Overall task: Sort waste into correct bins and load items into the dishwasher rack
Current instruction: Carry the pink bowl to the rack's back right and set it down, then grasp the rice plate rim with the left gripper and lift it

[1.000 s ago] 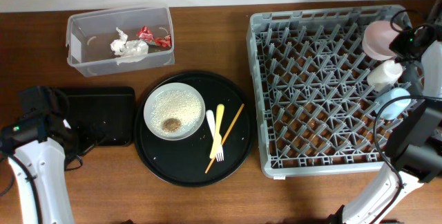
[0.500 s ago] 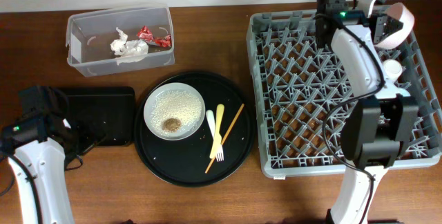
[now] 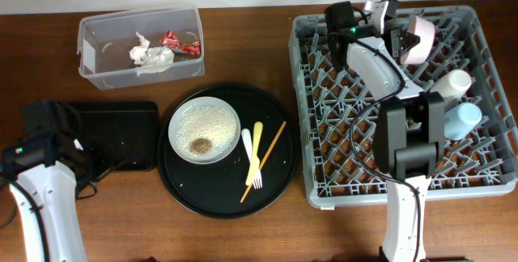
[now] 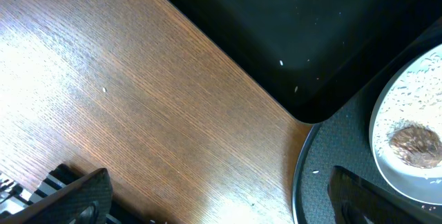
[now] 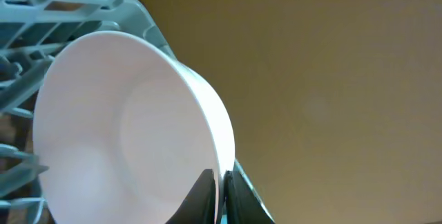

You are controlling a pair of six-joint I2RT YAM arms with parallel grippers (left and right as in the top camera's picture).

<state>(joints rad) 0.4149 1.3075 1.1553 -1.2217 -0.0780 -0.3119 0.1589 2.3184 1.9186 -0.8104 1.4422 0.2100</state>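
Note:
My right gripper (image 3: 398,39) is shut on the rim of the small pink bowl (image 3: 421,39), held tilted over the back of the grey dishwasher rack (image 3: 324,189). The right wrist view shows the jaws (image 5: 221,186) pinching the bowl's rim (image 5: 124,134). A cream-white cup (image 3: 452,84) and a light blue cup (image 3: 464,119) lie in the rack at the right. The white plate (image 3: 204,133) holds rice grains and a brown lump (image 3: 201,145). A white fork, a yellow spoon (image 3: 254,155) and a chopstick lie beside it. My left gripper (image 3: 95,167) is open and empty (image 4: 221,210) over bare table.
The plate and cutlery sit on a large round black tray (image 3: 182,185). The clear tub (image 3: 97,72) at the back left holds a white napkin (image 3: 146,53) and red wrappers (image 3: 180,44). The shallow black rectangular tray (image 3: 121,128) lies left of the round tray.
My right arm has swung left with the pink bowl, from the rack's right edge to over its back middle. The left arm has not moved.

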